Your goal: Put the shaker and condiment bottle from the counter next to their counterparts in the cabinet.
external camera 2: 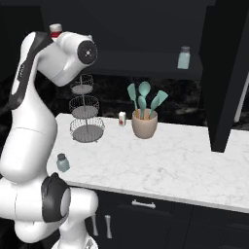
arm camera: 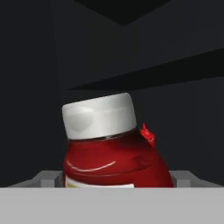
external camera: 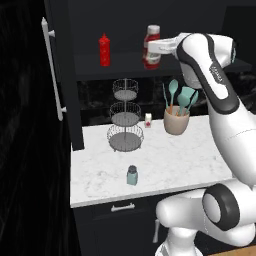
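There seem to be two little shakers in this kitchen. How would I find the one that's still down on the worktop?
Start at the white marble counter and find the three-tier wire stand by the wall. In front of that stand, near the counter's front edge, stands the shaker, small, pale teal with a darker grey cap. Its twin sits on the shelf of the black cabinet, so only this one is down low.

A black backsplash point(external camera: 97, 107) runs behind the worktop. On it stand a three-tier wire stand point(external camera: 125, 116) at nine o'clock of a beige utensil pot point(external camera: 176, 121) holding teal spatulas point(external camera: 181, 96). A small white jar point(external camera: 148, 119) sits between them. Light is dim.
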### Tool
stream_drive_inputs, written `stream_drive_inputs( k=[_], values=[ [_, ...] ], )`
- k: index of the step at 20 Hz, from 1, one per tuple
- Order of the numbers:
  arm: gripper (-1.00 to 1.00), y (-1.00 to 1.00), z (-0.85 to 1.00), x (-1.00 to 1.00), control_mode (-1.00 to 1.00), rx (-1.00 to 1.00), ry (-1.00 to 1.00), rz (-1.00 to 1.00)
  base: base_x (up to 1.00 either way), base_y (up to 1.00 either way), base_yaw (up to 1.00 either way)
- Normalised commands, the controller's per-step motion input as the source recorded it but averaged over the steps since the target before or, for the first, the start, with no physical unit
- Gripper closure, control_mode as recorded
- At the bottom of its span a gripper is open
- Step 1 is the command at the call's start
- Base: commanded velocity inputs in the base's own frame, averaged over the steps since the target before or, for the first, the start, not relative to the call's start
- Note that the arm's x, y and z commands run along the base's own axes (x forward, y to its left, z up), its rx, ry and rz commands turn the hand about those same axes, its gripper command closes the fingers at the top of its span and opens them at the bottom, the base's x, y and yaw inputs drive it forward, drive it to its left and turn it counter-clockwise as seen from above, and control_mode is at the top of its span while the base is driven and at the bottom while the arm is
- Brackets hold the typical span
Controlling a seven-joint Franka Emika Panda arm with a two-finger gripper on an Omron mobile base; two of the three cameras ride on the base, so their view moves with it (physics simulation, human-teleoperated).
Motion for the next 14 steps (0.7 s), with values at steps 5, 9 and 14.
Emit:
stream_drive_inputs(
  k=[5,9,14],
  values=[
    [1.0,0.26,-0.05,0.41,-1.0,0.01,0.0,0.0,0.0,0.0,0.0],
    [1.0,0.01,-0.06,0.31,-1.0,0.04,0.0,0.0,0.0,0.0,0.0],
    [1.0,0.0,-0.2,0.3,-1.0,0.03,0.0,0.0,0.0,0.0,0.0]
  ],
)
